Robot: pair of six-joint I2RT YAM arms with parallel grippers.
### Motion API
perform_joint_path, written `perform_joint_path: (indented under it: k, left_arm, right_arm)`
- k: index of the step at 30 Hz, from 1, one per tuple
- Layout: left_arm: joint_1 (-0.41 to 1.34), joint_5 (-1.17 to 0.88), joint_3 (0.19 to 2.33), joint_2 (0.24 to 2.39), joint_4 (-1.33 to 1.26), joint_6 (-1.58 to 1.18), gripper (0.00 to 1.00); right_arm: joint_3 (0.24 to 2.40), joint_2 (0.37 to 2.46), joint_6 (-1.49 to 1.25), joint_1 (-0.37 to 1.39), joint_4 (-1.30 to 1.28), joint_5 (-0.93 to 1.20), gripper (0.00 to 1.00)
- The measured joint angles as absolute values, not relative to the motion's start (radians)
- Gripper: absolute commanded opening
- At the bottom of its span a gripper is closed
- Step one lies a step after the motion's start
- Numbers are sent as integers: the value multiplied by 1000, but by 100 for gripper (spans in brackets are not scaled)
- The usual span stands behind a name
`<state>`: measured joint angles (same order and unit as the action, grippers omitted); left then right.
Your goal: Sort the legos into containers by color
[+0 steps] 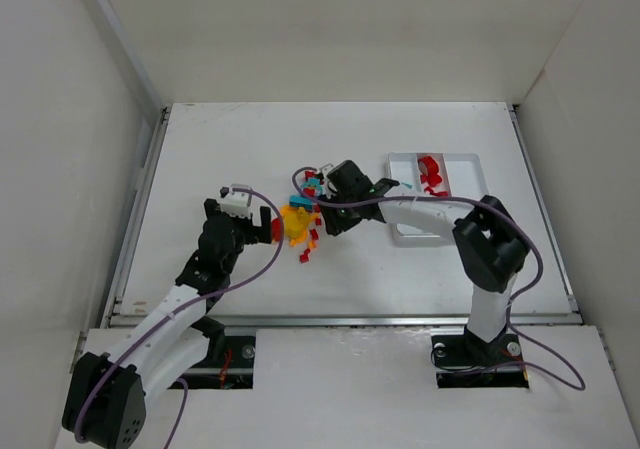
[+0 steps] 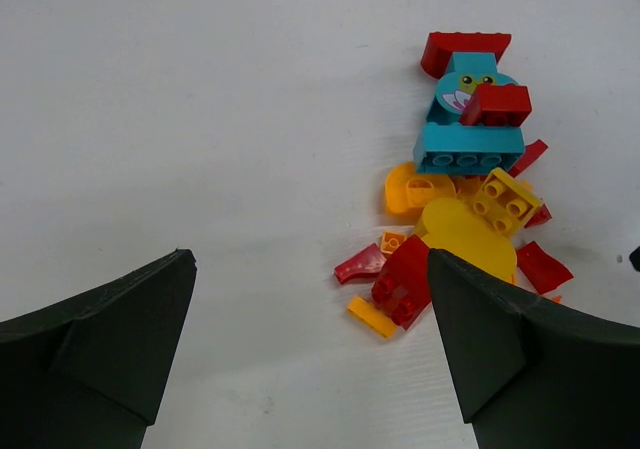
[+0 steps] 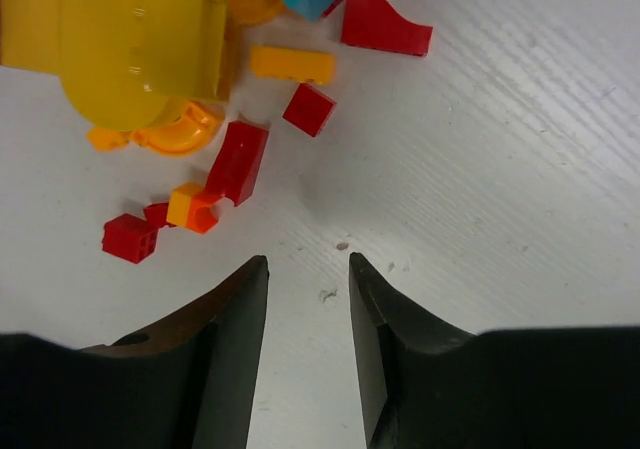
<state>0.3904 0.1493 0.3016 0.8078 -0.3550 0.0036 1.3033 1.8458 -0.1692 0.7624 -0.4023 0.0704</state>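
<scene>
Wide apart at the left gripper (image 2: 308, 269), with nothing between its black fingers (image 2: 110, 339). Well above the table (image 2: 200, 89), just left of the pile of legos (image 2: 460, 209) and pointing at it. Not touching any piece.

Only a small gap at the right gripper (image 3: 307, 264), with nothing in it either, so loose and empty. Just at the right side of the pile, close to a small red block (image 3: 130, 237) and an orange bit (image 3: 187, 207), but not touching them.

Deeper in the pile: a big yellow piece (image 3: 140, 49), a red wedge (image 3: 385, 29), and at the far end a teal block with a face (image 2: 470, 149), with a red brick (image 2: 497, 104) on it.

Well to the right of the pile, past the right arm (image 1: 440, 219): the white tray (image 1: 455, 156), with a few red legos (image 1: 433, 176) near its far end. Can't tell which slot. Most pieces in the pile, not in the tray.
</scene>
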Motion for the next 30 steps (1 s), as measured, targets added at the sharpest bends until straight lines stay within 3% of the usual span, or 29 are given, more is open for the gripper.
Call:
perform_joint_path:
  k: [11, 16, 30]
  left_arm:
    - [385, 178, 302, 774, -364, 7, 100]
    - [371, 177, 302, 773, -364, 8, 100]
    - [337, 172, 302, 772, -363, 7, 100]
  right_arm:
    - [1379, 1974, -227, 776, -347, 176, 41]
    - [1420, 2016, -244, 798, -328, 179, 46]
    - [1480, 2051, -274, 869, -401, -66, 44]
